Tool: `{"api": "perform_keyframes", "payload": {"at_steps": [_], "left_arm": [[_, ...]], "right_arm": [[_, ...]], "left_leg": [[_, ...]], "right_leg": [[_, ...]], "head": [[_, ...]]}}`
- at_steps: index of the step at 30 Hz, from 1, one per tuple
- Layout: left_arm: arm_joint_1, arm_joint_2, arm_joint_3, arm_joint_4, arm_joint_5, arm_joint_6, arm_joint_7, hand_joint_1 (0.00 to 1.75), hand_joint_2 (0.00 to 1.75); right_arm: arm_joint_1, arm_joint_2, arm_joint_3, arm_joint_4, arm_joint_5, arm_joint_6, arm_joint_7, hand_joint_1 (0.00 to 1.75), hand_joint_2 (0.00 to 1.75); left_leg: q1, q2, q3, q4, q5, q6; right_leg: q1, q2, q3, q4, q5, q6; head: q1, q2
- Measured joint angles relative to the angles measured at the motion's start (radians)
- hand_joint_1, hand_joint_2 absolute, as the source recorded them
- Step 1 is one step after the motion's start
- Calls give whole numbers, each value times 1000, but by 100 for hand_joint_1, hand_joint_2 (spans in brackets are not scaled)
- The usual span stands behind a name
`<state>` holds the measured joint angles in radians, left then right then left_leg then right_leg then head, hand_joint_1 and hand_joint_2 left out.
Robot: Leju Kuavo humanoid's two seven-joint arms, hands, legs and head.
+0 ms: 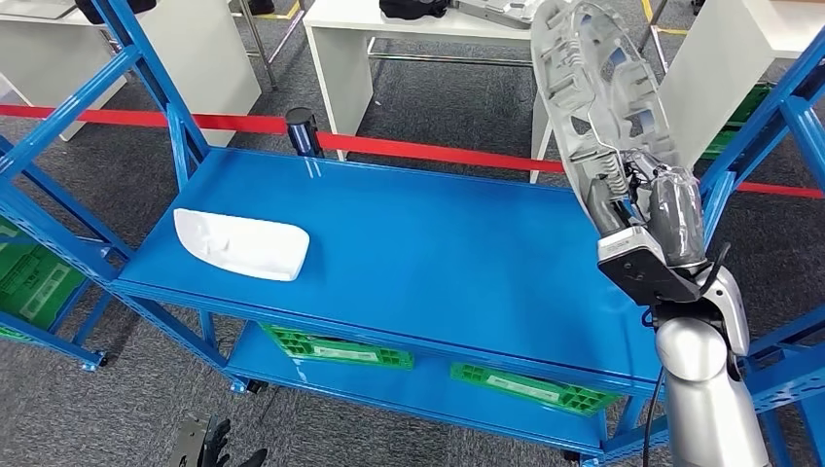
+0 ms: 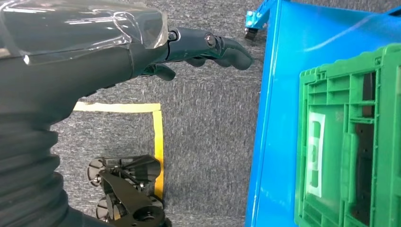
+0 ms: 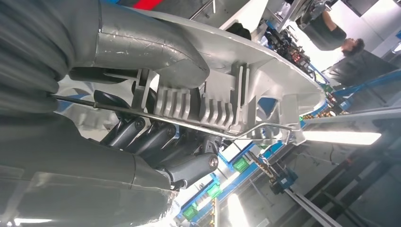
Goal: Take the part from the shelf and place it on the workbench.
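My right hand (image 1: 650, 209) gripping the grey ribbed part (image 1: 598, 97) by its lower rim, raised upright above the blue shelf's (image 1: 438, 253) right edge, my left hand (image 2: 208, 47) hanging empty, fingers loosely curled, white tray (image 1: 243, 243) near the shelf's left edge

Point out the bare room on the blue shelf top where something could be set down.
Most of the blue shelf top is bare: a wide patch runs from the white part across to the side under the right robot hand, which holds the grey wheel cover above it. The only occupied spot is the corner with the white part, beside the blue upright.
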<state>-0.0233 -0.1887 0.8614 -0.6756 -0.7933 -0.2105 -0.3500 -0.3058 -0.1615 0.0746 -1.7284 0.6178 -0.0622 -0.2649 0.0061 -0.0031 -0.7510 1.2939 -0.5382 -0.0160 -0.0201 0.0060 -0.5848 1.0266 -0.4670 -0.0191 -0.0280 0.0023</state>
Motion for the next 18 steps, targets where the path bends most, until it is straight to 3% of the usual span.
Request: {"api": "perform_keyframes", "payload": {"at_steps": [1, 4, 5, 7, 9, 10, 13, 14, 15, 16, 18], "left_arm": [[-1, 0, 0, 0, -1, 0, 0, 0, 175], [-8, 5, 0, -2, -1, -2, -4, 0, 175], [-10, 7, 0, -3, 0, -3, -5, 0, 175], [-10, 10, 1, -5, 0, -5, -7, 0, 175], [-9, 13, 3, -6, 2, -5, -7, 0, 175], [-10, 13, 4, -7, 4, -5, -7, 0, 175], [-10, 6, 7, -8, 12, -8, -7, 0, 175], [-7, 3, 10, -9, 15, -9, -7, 0, 175], [-4, 0, 14, -12, 20, -12, -7, 0, 175], [0, -3, 19, -18, 24, -16, -6, 0, 175], [10, -11, 35, -38, 32, -31, -3, 0, 175]], "right_arm": [[-2, 2, 0, 0, -1, 0, 0, 175, 175], [-14, 6, 1, 1, -8, 0, -2, 175, 175], [-18, 7, 1, 2, -11, 0, -3, 175, 175], [-22, 8, 0, 6, -17, -1, -5, 175, 175], [-23, 8, 0, 8, -20, -2, -7, 175, 175], [-25, 8, 0, 9, -21, -2, -8, 175, 175], [-29, 8, 0, 13, -23, -2, -8, 175, 175], [-29, 8, 1, 15, -24, -2, -7, 175, 175], [-29, 10, 2, 16, -25, -1, -6, 175, 175], [-29, 12, 3, 16, -25, 0, -4, 175, 175], [-30, 19, 8, 16, -22, 2, 6, 175, 175]], "left_leg": [[-3, 0, 24, -39, 22, 9], [-20, 1, 132, -230, 85, 54], [-25, 2, 148, -260, 89, 65], [-32, 4, 153, -272, 95, 73], [-28, 6, 163, -302, 114, 78], [-24, 8, 167, -317, 125, 80], [-20, 9, 155, -332, 144, 75], [-19, 9, 149, -331, 148, 71], [-17, 9, 143, -329, 151, 67], [-13, 9, 135, -325, 154, 62], [-5, 9, 118, -309, 157, 51]], "right_leg": [[6, 1, -1, 0, 1, -2], [16, 0, -3, -1, 5, -3], [15, -1, -5, -1, 7, -1], [12, -5, -8, -5, 13, 7], [12, -7, -14, 0, 7, 12], [13, -7, -25, 23, -11, 10], [5, -6, -95, 192, -100, 9], [1, -7, -110, 238, -116, 16], [-5, -7, -109, 251, -118, 27], [-11, -7, -86, 221, -104, 42], [-22, -7, -4, 90, -67, 68]], "head": [[0, 0], [3, 0], [4, 0], [3, 0], [3, 0], [4, 0], [5, 0], [4, 0], [4, 0], [4, 0], [4, 0]]}}
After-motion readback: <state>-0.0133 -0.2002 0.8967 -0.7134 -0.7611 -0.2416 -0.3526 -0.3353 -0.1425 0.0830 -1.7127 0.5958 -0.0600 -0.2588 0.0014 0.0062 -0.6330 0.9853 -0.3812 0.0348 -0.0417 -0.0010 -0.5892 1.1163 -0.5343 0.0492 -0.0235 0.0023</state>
